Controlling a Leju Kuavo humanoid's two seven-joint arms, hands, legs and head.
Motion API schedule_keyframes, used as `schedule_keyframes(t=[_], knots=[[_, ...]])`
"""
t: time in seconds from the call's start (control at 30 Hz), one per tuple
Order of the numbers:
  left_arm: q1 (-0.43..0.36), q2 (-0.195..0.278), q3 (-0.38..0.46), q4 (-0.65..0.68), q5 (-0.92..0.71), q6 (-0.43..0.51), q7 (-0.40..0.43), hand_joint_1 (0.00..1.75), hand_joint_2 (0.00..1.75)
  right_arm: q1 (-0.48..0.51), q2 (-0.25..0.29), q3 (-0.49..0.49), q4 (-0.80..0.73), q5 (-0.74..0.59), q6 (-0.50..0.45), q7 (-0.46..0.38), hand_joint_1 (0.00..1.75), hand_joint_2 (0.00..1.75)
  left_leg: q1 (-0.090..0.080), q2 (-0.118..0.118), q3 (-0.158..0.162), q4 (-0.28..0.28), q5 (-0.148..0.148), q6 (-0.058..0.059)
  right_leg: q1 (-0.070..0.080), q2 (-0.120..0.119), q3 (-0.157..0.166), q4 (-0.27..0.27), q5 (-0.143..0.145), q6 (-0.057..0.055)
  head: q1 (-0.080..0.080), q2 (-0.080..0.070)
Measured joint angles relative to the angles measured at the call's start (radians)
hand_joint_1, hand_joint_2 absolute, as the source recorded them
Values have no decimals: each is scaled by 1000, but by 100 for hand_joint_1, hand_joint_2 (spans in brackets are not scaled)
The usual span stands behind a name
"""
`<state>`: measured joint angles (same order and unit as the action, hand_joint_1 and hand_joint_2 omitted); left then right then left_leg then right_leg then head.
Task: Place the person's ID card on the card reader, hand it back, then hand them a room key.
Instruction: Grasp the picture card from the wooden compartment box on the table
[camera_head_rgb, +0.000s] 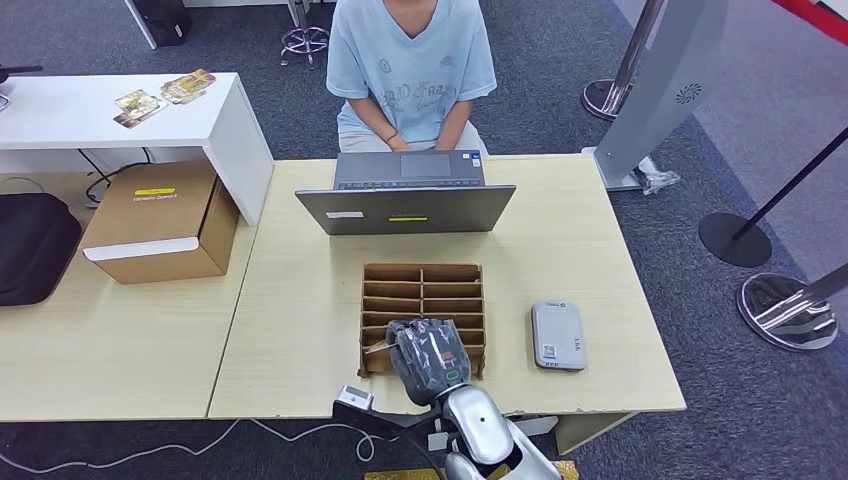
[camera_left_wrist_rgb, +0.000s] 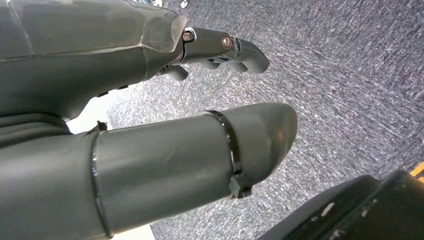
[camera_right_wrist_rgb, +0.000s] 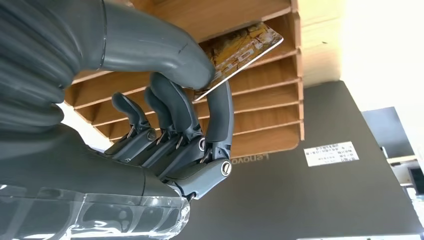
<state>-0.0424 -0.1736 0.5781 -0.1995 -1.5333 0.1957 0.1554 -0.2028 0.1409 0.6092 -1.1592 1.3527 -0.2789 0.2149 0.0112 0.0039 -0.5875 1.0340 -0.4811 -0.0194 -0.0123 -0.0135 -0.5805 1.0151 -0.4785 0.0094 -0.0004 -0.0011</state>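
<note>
I had the right hand (camera_right_wrist_rgb: 165, 125) over the near end of the brown slotted wooden card rack (camera_head_rgb: 423, 300) on the bench (camera_head_rgb: 560, 240), thumb and fingers (camera_right_wrist_rgb: 220, 115) pinching a yellow-patterned room key card (camera_right_wrist_rgb: 242, 47). Its long axis ran out from the fingertips along the slot. I judged the person (camera_head_rgb: 410, 70) lay straight ahead, beyond the grey laptop (camera_head_rgb: 405, 208). The left hand (camera_left_wrist_rgb: 150, 160) hung over carpet, holding nothing, its fingers apart.

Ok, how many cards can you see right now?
About 5. One card is pinched in the right hand over the wooden rack; about four cards lie on the white table. Others may be hidden in the rack slots.
</note>
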Motion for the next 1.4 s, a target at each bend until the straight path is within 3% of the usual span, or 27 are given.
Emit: schedule_keyframes(t=[0.53,1.23,1.4], knots=[[0,0,-1,0,-2,-7,-4,0,0,0,1,0,-11,-11,-5,-6,175,175,0,0,0,0,0,0,0,0,0,0,0,0,0,0],[0,2,-1,0,-5,-9,-9,0,0,13,3,-6,-47,-57,-44,-50,175,175,0,0,0,0,0,0,0,0,0,0,0,0,0,0],[0,3,-1,0,-6,-9,-9,0,0,19,3,-14,-60,-88,-101,-87,175,175,0,0,0,0,0,0,0,0,0,0,0,0,0,0]])
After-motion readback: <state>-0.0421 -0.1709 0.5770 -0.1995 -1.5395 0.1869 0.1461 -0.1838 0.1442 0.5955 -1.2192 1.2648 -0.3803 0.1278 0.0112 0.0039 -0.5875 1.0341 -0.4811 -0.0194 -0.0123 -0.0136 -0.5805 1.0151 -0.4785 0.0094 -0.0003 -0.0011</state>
